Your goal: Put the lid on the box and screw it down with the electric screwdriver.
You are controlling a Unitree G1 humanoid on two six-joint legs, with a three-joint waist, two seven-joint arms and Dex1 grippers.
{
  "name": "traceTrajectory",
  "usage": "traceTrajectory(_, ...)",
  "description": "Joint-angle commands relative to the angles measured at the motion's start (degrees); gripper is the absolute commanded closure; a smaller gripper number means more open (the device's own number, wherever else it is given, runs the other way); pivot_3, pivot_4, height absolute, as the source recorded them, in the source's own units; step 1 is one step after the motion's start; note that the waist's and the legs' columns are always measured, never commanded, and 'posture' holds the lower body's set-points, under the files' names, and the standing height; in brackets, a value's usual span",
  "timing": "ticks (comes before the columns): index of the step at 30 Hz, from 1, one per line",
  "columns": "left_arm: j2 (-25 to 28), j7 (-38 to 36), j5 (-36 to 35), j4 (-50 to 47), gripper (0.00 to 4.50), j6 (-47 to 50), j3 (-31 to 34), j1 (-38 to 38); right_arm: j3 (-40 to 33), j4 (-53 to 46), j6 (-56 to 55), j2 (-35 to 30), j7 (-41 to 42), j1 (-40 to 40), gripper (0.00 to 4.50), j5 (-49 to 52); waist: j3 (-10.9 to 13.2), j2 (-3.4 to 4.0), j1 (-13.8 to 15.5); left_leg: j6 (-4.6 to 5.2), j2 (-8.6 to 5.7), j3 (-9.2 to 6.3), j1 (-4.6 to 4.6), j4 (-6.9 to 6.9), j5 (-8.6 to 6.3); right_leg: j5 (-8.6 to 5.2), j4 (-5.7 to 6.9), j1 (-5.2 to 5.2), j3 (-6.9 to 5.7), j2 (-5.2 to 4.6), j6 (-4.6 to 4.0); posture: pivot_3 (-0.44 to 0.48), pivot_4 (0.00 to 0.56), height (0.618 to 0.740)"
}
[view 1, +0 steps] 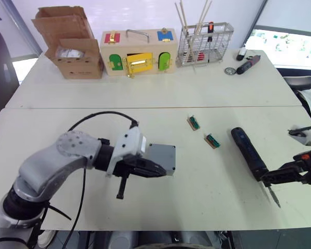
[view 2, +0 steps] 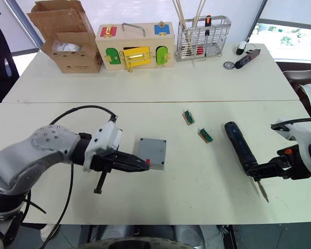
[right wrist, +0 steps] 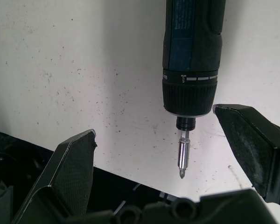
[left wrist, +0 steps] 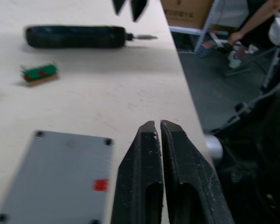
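Right wrist view: electric screwdriver (right wrist: 191, 56) near table edge (right wrist: 130, 179).

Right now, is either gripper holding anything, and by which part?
Nothing is held. The left gripper is shut, empty, beside the box; the right gripper is open around the electric screwdriver tip.

Matt grey plastic lid (view 2: 152, 152)

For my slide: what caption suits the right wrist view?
Open gripper straddling the screwdriver's bit end on the table.
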Motion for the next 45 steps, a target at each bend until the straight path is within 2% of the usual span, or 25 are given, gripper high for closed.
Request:
traceTrajectory(1, -0.95, 3.86, 0.45, -2.26, 4.42, 0.04, -0.71, -0.01, 3.48, 2.58, 2.38, 2.14, -1.39, -4.36, 0.00, -1.33, 0.01, -0.01, 0.12, 0.00, 0.00, 0.00, 0.00, 0.01, 0.00, 0.00, 0.00, 0.00, 0.00, 0.00, 0.00, 0.000, 0.150, 0.740)
traceTrajectory(7, -0.27, 5.84, 1.25, -2.34, 4.42, -0.15, -2.14, 0.31, 11.58, 6.87, 2.52, 7.08, -3.85, -11.02, 0.00, -6.09, 0.03, 0.00, 0.07, -0.01, -0.04, -0.01, -0.02, 0.03, 0.00, 0.00, 0.00, -0.01, -0.01, -0.02, 0.00, 0.000, 0.150, 0.740)
traceTrajectory(14, 2.08, 7.39, 2.01, -2.99, 4.42, -0.38, -1.88, 2.08, 17.47, 8.04, 2.29, 11.28, -5.72, -12.84, 0.00, -10.06, 0.05, -0.01, 0.05, -0.01, -0.04, -0.04, -0.04, 0.02, 0.01, 0.00, 0.01, -0.03, -0.02, -0.01, 0.00, 0.000, 0.150, 0.740)
traceTrajectory(15, 2.08, 7.59, 1.98, -3.07, 4.50, -0.40, -1.92, 2.13, 17.54, 9.02, 2.12, 12.51, -6.79, -13.47, 0.49, -11.04, 0.04, -0.08, 0.01, -0.01, -0.04, -0.04, -0.02, 0.03, 0.01, 0.00, 0.01, -0.01, -0.02, -0.02, 0.00, 0.000, 0.150, 0.740)
traceTrajectory(17, 2.02, 8.07, 1.78, -3.21, 4.50, -0.31, -1.96, 2.19, 18.29, 9.64, 1.38, 13.48, -6.80, -14.29, 1.05, -12.17, 0.00, -0.38, -0.12, -0.01, -0.02, -0.04, 0.06, 0.03, 0.01, 0.01, 0.01, 0.06, -0.02, 0.00, -0.01, 0.000, 0.150, 0.740)
traceTrajectory(23, 2.07, 8.75, 1.91, -3.03, 4.50, -0.37, -2.32, 2.37, 18.82, 9.33, 3.45, 17.09, -7.94, -15.11, 2.71, -13.49, -0.10, -0.67, -0.30, -0.04, 0.01, -0.06, 0.10, 0.05, 0.02, 0.05, 0.00, 0.11, -0.03, 0.02, -0.06, 0.000, 0.150, 0.740)
traceTrajectory(28, 2.58, 7.62, 2.98, -1.19, 4.50, -1.47, -2.37, 2.05, 18.01, 7.98, 4.80, 19.01, -8.83, -14.11, 2.75, -13.84, -0.31, -1.07, -0.34, -0.03, 0.03, -0.09, 0.13, 0.05, 0.02, 0.06, 0.00, 0.13, -0.05, 0.04, -0.07, 0.000, 0.150, 0.740)
traceTrajectory(31, 3.26, 6.09, 4.03, 1.36, 4.50, -2.87, -1.79, 1.98, 12.98, 9.49, 4.78, 21.20, -10.82, -14.07, 2.75, -14.79, -0.40, -1.27, -0.41, -0.03, 0.05, -0.11, 0.14, 0.05, 0.02, 0.06, 0.00, 0.15, -0.07, 0.06, -0.08, 0.000, 0.150, 0.740)
traceTrajectory(35, 3.17, 2.58, 3.23, 10.53, 4.50, -5.11, 1.88, -0.37, -1.88, 11.62, 7.02, 25.52, -14.73, -18.34, 2.75, -15.89, -0.32, -1.23, -0.90, -0.12, 0.09, -0.07, 0.16, 0.05, 0.07, 0.15, -0.01, 0.13, -0.04, 0.13, -0.22, 0.000, 0.150, 0.740)
traceTrajectory(39, 2.19, -1.51, 3.13, 19.99, 4.50, -6.92, 3.16, -4.84, -18.88, 7.55, 7.14, 27.88, -20.65, -21.98, 2.75, -18.28, 0.17, 0.31, 0.08, -0.19, -0.03, 0.04, -0.09, 0.07, 0.12, 0.32, 0.05, -0.15, 0.02, 0.06, -0.11, 0.000, 0.150, 0.740)
traceTrajectory(42, -0.12, -3.86, 1.99, 26.50, 4.50, -6.79, 3.92, -9.31, -31.52, -3.20, 5.65, 36.28, -26.39, -28.86, 2.75, -17.60, 0.10, 0.52, 0.74, -0.33, -0.09, 0.05, -1.11, 0.14, 0.21, 0.26, 0.50, -1.32, 0.00, 0.04, 0.01, 0.000, 0.150, 0.740)
traceTrajectory(43, -0.90, -4.40, 1.88, 27.97, 4.50, -6.69, 3.92, -10.62, -33.79, -7.29, 3.53, 39.63, -27.54, -30.17, 2.75, -16.72, 0.10, 0.52, 0.68, -0.71, -0.08, 0.10, -1.50, 0.18, 0.42, 0.26, 0.96, -1.85, -0.01, 0.06, 0.01, 0.000, 0.150, 0.740)
traceTrajectory(45, -1.62, -6.78, 3.40, 31.36, 4.50, -7.75, 2.68, -13.29, -36.36, -17.11, -2.96, 50.54, -30.85, -32.14, 2.75, -13.96, 0.09, 0.44, 0.11, -0.74, 0.04, 0.02, -1.84, 0.19, 0.44, 0.26, 1.07, -2.21, -0.08, 0.19, 0.01, 0.000, 0.150, 0.740)
